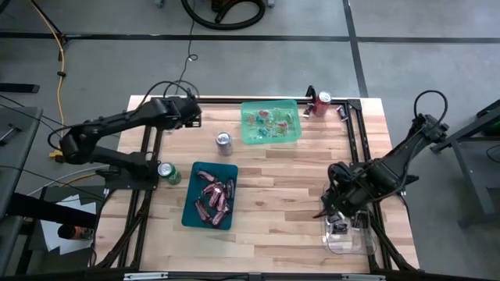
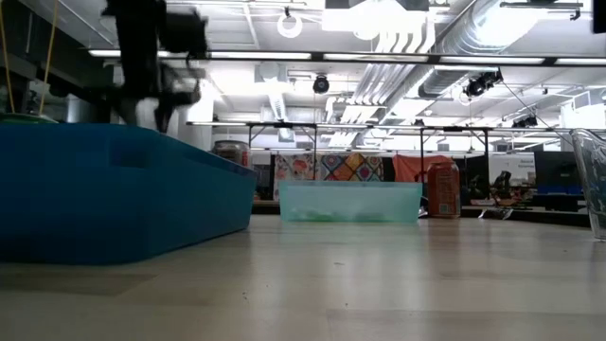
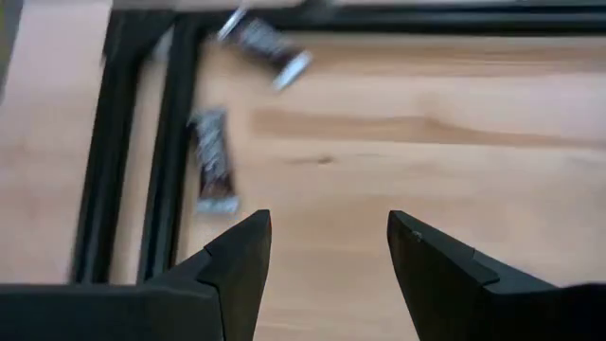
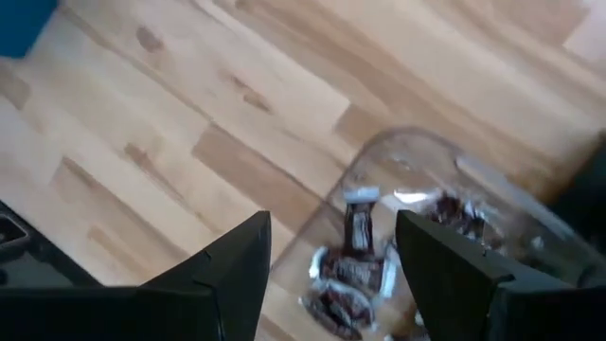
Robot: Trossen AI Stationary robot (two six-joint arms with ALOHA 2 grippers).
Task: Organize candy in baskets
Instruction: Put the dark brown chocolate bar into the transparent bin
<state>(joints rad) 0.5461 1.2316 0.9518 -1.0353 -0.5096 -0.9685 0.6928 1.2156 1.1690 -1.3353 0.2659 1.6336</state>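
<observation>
My left gripper (image 3: 329,227) stands open above the table's far left part (image 1: 191,115). Below and beyond it two dark brown mini bars (image 3: 213,161) (image 3: 265,47) lie flat on the wood beside a black frame rail (image 3: 175,142). My right gripper (image 4: 331,227) is open over the clear basket (image 1: 348,238) at the near right, with nothing between its fingers. Dark wrapped candy (image 4: 355,270) lies in that basket. The dark teal basket (image 1: 209,195) holds pinkish-red bars. The light green basket (image 1: 271,122) holds small green and red pieces.
A silver can (image 1: 224,140) stands between the green and teal baskets, a green can (image 1: 168,173) left of the teal basket, a red can (image 1: 322,100) at the far edge. Black frame rails (image 1: 148,148) run along the table's sides. Bare wood lies in the middle.
</observation>
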